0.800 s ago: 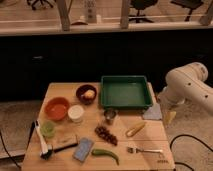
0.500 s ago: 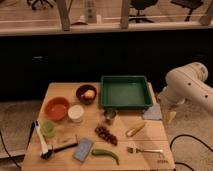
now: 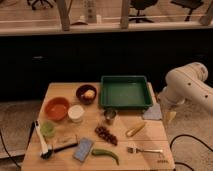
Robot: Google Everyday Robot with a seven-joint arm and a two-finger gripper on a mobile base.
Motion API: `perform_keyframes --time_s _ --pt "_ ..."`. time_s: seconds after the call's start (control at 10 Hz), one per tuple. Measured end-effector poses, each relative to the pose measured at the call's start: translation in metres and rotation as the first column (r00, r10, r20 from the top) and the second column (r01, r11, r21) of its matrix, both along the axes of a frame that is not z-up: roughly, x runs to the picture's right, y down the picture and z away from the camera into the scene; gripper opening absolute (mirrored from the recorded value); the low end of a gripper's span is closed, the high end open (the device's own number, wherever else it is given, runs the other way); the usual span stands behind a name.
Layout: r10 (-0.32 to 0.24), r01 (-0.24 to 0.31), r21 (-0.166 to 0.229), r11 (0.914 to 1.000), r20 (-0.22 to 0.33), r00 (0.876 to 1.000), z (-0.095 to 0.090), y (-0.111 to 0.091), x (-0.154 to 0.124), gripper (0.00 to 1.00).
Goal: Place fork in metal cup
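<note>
Two risks apply. The fork [image 3: 145, 149] lies flat near the front edge of the counter [image 3: 62, 92]. The gripper [image 3: 169, 116] hangs empty, jaws wide, off the right edge and may push it off. The narrow metal cup [image 3: 110, 116] may tip.

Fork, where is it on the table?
In the camera view, the fork lies at the front right corner of the table, right of the green pepper; the pincer hangs beside its right edge.
</note>
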State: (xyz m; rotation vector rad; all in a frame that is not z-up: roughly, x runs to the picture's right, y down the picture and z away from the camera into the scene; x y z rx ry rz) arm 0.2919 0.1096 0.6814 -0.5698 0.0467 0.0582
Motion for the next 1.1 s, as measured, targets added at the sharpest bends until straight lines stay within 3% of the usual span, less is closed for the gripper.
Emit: perform_keyframes --time_s 0.6,1.1 --pt "-0.001 0.001 -0.001 1.0 0.0 1.0 0.0 0.001 0.0 0.8" --pt "-0.078 0.079 -0.025 0.9965 0.035 0.996 -0.021 0.041 -0.012 0.8"
